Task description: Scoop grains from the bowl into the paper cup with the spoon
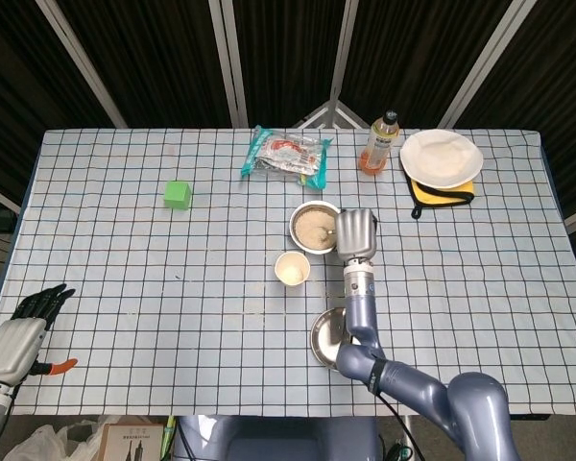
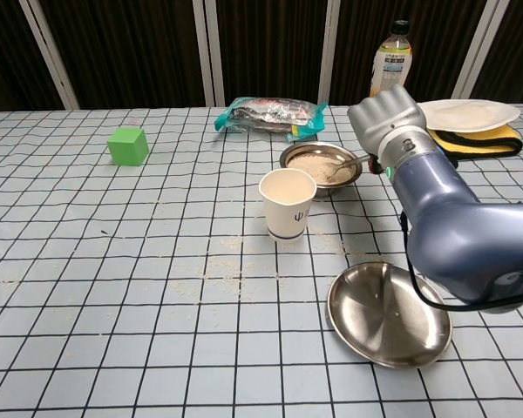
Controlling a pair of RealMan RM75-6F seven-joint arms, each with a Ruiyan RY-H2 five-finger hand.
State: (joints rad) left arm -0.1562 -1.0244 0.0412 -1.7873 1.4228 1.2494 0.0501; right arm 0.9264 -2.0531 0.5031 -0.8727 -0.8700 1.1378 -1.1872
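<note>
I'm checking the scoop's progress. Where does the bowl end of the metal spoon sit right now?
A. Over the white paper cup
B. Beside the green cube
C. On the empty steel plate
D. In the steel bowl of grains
D: in the chest view the metal spoon reaches from the right hand down into the steel bowl of grains, behind the white paper cup.

checked table (image 1: 125,250), bowl (image 1: 312,228), cup (image 1: 292,269), steel plate (image 2: 388,313)

Paper cup (image 2: 288,204) stands just before the bowl (image 2: 320,165); metal plate (image 2: 389,313) lies nearer, right; bottle (image 2: 390,59) behind.
</note>
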